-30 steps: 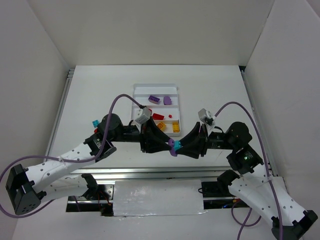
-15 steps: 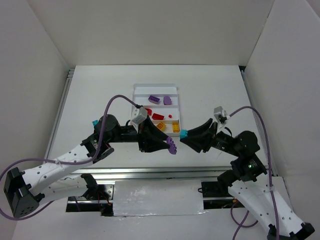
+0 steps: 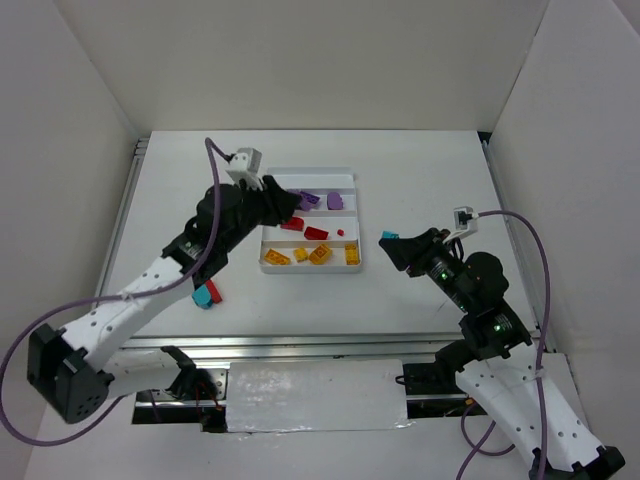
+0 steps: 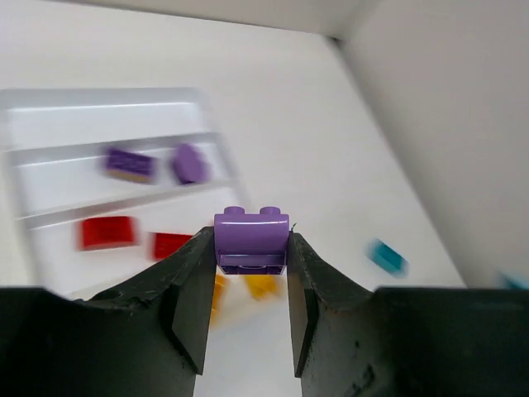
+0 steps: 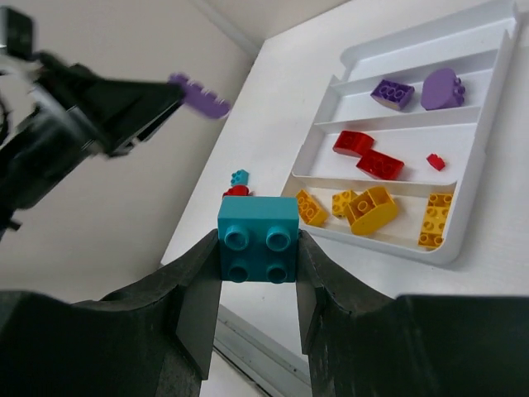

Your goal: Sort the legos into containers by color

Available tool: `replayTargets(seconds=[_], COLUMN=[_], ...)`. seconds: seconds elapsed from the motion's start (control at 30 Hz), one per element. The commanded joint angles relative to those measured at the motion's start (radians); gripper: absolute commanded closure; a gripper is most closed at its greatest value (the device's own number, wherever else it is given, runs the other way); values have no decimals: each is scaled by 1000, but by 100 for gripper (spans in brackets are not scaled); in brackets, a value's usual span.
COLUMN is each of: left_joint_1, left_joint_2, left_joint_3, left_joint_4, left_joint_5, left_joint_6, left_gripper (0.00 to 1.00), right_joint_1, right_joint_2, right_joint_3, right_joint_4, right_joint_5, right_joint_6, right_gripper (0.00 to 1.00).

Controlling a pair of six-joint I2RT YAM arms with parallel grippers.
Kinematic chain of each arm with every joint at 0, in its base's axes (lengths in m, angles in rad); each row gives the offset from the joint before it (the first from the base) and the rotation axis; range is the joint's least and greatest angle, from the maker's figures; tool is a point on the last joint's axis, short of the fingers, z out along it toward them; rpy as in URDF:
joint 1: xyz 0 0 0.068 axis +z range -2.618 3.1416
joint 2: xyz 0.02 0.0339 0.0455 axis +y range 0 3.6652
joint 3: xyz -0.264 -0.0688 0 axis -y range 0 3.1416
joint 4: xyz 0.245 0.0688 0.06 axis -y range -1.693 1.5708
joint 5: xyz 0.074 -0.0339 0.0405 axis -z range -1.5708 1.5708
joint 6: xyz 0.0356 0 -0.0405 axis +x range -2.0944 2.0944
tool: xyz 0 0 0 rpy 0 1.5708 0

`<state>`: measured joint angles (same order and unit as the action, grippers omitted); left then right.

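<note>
Far left on the white table, a small red plastic brick and a teal one lie touching, waiting to be sorted. Next over, the left gripper has its jaws clamped on a long lilac plastic brick, hanging above the left end of the white four-lane plastic tray. In that tray, the far lane looks bare, then come two purple pieces, the red pieces and the yellow-orange pieces nearest. Out right, clear of the tray, the right gripper is pinched on a teal four-stud plastic brick, held aloft.

The danger: the purple lane is narrow with red just beside it, so a release slightly off line could bounce the lilac brick over the low divider. The teal brick probably belongs in the far lane, which can be reached from the right without crossing the filled rows. And if both arms crowd the tray together, they could knock each other or shove it.
</note>
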<state>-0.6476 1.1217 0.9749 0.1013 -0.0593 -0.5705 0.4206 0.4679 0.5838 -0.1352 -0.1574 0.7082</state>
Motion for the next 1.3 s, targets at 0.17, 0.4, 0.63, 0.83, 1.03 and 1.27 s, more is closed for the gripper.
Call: replayTargets(seconds=[0.17,0.4,0.63,0.83,1.03,1.27], left_joint_1=[267,313,318,322,322,322], left_joint_2=[380,619,733,768,767,762], left_joint_3=[134,252,355,352,315,282], left_joint_4=[36,172,157,166,195,201], left_joint_5=[-263,-149,-112,-106,-85,-79], left_joint_6=[-166,-120,-106,-123,-150,-163], left_gripper=[100,99,83,72,72,42], right_joint_1=[-6,-6,-5,-5,-6,-8], right_joint_2=[-31,-31,20,44,69,90], right_joint_3=[86,65,24,21,25,25], right_joint_4=[-119,-113,-55,-43,-35,-27], right_joint_5=[21,-63,-126,-123,-114,-120], right_joint_6=[10,5,19,4,-6,-12], right_gripper=[100,100,100,100,100,100])
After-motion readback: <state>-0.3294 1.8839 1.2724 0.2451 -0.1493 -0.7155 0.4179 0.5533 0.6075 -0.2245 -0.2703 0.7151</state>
